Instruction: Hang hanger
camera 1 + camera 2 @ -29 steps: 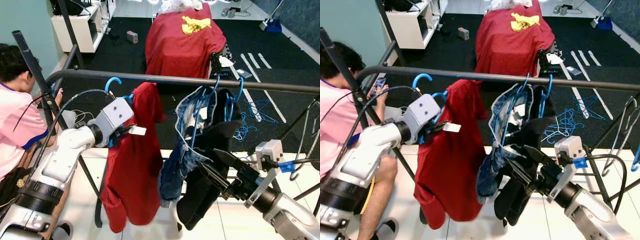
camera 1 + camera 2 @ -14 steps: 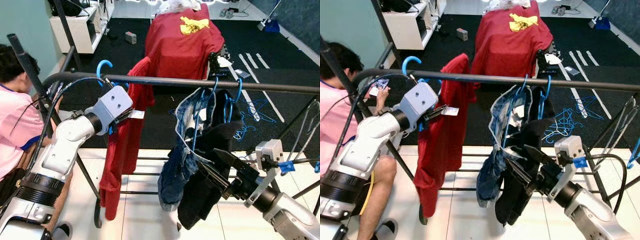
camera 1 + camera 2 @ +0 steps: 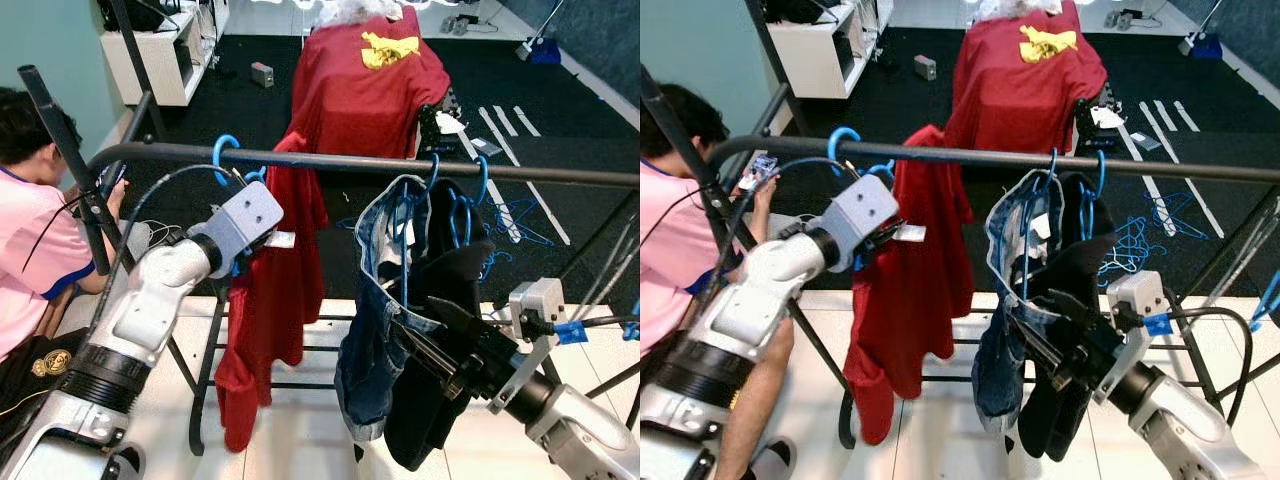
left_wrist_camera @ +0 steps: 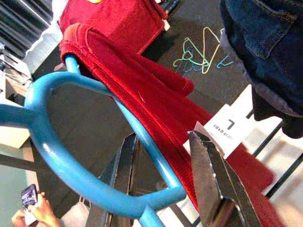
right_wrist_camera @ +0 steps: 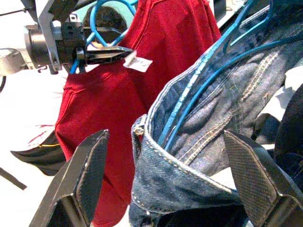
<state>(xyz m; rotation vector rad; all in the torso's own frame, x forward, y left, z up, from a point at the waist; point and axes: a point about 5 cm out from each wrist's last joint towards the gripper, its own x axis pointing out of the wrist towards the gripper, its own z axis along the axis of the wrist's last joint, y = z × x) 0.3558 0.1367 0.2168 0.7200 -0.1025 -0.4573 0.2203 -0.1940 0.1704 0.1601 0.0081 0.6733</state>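
A black clothes rail runs across the scene, just above the left gripper and well above the right gripper. Beyond the rail, far past both grippers, a red cloth with a yellow patch covers a piece of furniture. A person in a pink shirt sits out past the left arm and holds a phone.

A red shirt hangs beside the left gripper on a blue hanger, with a white size tag at the gripper's tip. The hanger's hook curls over the rail just above the gripper. The left gripper is closed on the hanger's lower loop, one black finger lying against the shirt's shoulder.

Blue jeans and a black garment hang on other blue hangers directly in front of the right gripper. Its two fingers are spread wide and hold nothing; the jeans' waistband sits between them.

Loose blue hangers lie on the dark floor beyond the rail.
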